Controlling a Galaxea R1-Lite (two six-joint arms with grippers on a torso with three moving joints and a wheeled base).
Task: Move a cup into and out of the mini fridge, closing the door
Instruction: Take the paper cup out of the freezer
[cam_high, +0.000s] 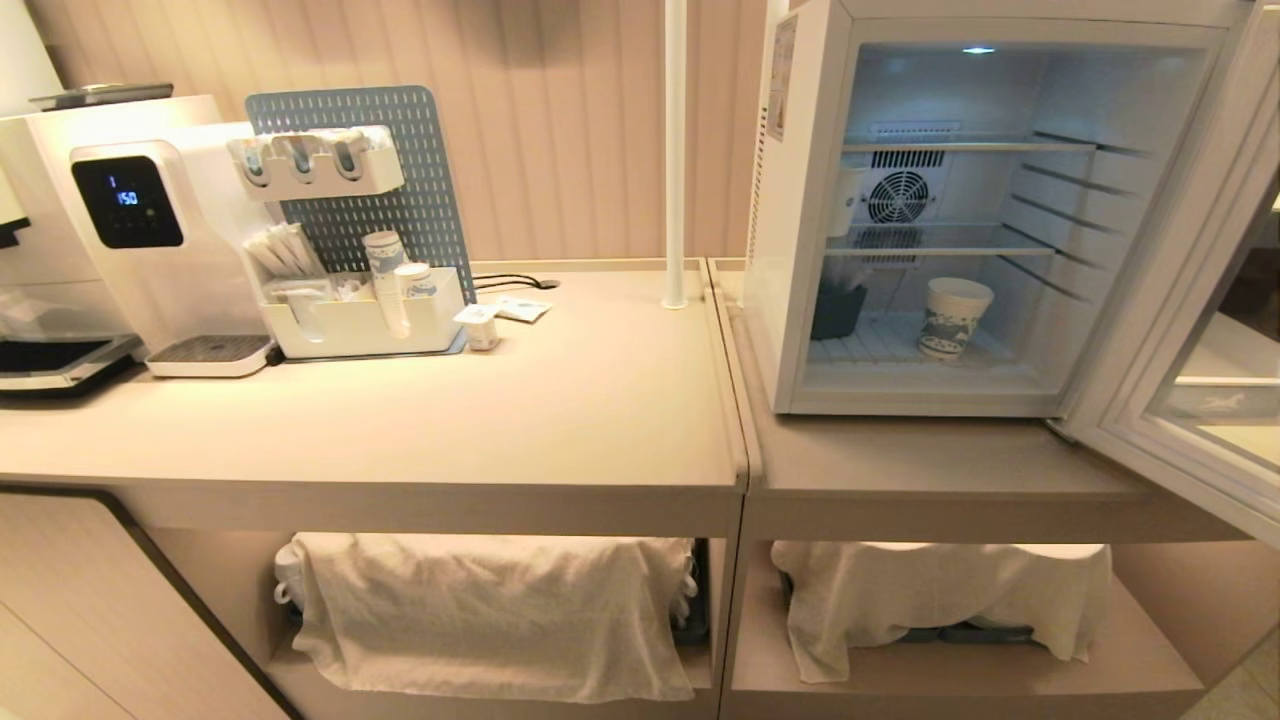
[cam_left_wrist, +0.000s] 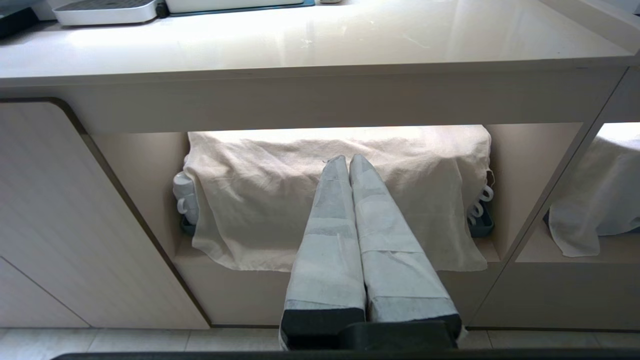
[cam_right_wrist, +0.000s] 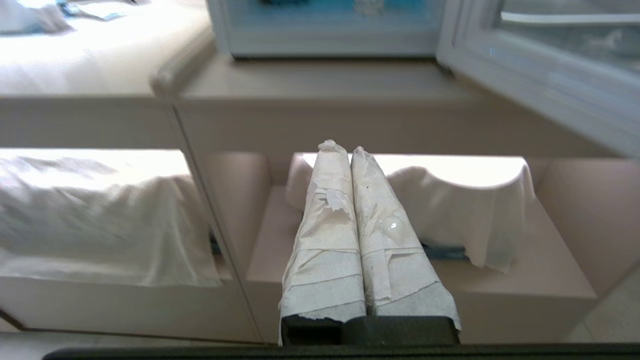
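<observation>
Beige counter (cam_high: 560, 400) runs w/ a ribbed wall behind. Head view: 1 mini fridge (cam_high: 800, 250) stands on the right counter section, its door (cam_high: 1190, 330) swung wide open to the right. 1 cup (cam_high: 953, 317) stands upright on the fridge floor, lowest level, right of a small dark container (cam_high: 838, 308); 2 wire shelves above it. On the left section: 1 water dispenser (cam_high: 140, 230), 1 pegboard organizer (cam_high: 350, 240) w/ sachets & stacked cups, 1 creamer tub (cam_high: 480, 327) just in front of it. 1 white pole (cam_high: 675, 150) rises between the organizer and the fridge. Below the counter, 2 open shelves, each w/ 1 cloth-draped tray (cam_high: 490, 610). Neither arm shows in this view.

Left wrist view: left gripper (cam_left_wrist: 348, 161) held low in front of the counter, pointing at the draped cloth (cam_left_wrist: 250, 200) on the lower shelf; 2 taped fingers pressed together, nothing between them.

Right wrist view: right gripper (cam_right_wrist: 345, 148) also low, aimed at the right-hand lower shelf & its cloth (cam_right_wrist: 460, 200), below the fridge front; 2 taped fingers clenched tip to tip, empty. Door edge (cam_right_wrist: 540, 85) sits above and to one side.
</observation>
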